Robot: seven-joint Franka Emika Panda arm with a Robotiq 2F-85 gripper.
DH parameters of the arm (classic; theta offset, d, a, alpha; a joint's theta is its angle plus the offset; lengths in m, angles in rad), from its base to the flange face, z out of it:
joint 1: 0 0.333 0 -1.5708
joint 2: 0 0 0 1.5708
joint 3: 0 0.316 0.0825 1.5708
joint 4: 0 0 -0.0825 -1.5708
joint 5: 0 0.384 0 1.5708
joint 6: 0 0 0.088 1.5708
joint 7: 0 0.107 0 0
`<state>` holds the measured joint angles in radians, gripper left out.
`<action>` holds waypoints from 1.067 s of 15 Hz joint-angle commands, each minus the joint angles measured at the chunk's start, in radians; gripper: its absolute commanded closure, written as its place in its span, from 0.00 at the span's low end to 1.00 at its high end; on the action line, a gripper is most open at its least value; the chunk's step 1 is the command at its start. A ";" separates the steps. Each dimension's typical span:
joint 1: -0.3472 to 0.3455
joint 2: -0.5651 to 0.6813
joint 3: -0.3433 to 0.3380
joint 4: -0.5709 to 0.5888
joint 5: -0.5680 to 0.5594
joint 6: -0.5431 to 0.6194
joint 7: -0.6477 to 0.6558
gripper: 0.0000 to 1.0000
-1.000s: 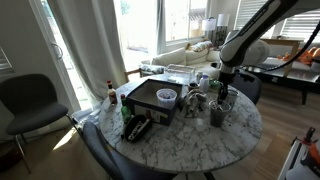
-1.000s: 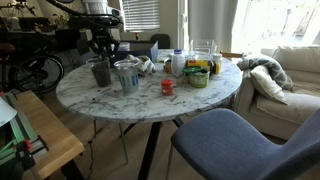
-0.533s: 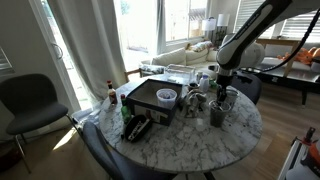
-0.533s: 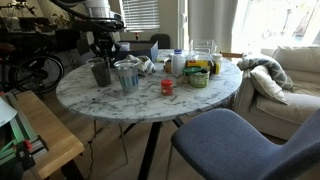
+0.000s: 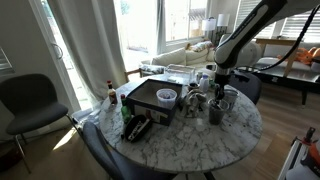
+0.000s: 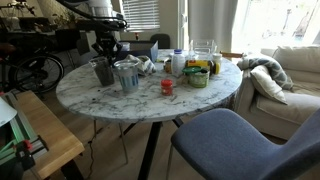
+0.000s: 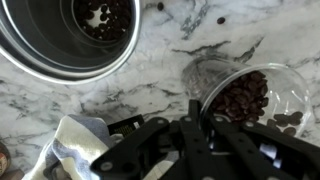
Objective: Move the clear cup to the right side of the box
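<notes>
The clear cup (image 7: 250,100) is a see-through tumbler with dark brown bits inside. It stands on the marble table and looks smoky dark in both exterior views (image 6: 102,72) (image 5: 217,112). My gripper (image 7: 194,108) is right over the cup's left rim, its fingers drawn close together with the rim between them. It also shows in both exterior views (image 6: 105,52) (image 5: 218,88). The box (image 5: 143,98) is wide, low and black, to the left of the cup, with a white bowl (image 5: 166,96) on it.
A paler, greyish cup (image 7: 70,35) (image 6: 127,76) stands close beside the clear cup. Another glass (image 5: 195,100) stands near the box. A black gadget (image 5: 135,128) lies at the table's front. Jars and a green bowl (image 6: 198,76) crowd the far side. A blue chair (image 6: 235,140) stands by the table.
The gripper has barely moved, staying low over the clear cup. The cups stay about where they were.
</notes>
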<state>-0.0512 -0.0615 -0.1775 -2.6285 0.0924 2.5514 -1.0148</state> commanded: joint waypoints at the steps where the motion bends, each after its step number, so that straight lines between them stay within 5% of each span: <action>1: -0.036 -0.011 0.005 0.053 -0.065 -0.119 0.020 0.99; 6: -0.056 -0.031 0.005 0.184 -0.093 -0.384 0.030 0.99; 16: -0.068 0.019 -0.009 0.559 0.134 -0.809 0.141 0.99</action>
<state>-0.1017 -0.0833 -0.1783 -2.1938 0.1530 1.8524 -0.9474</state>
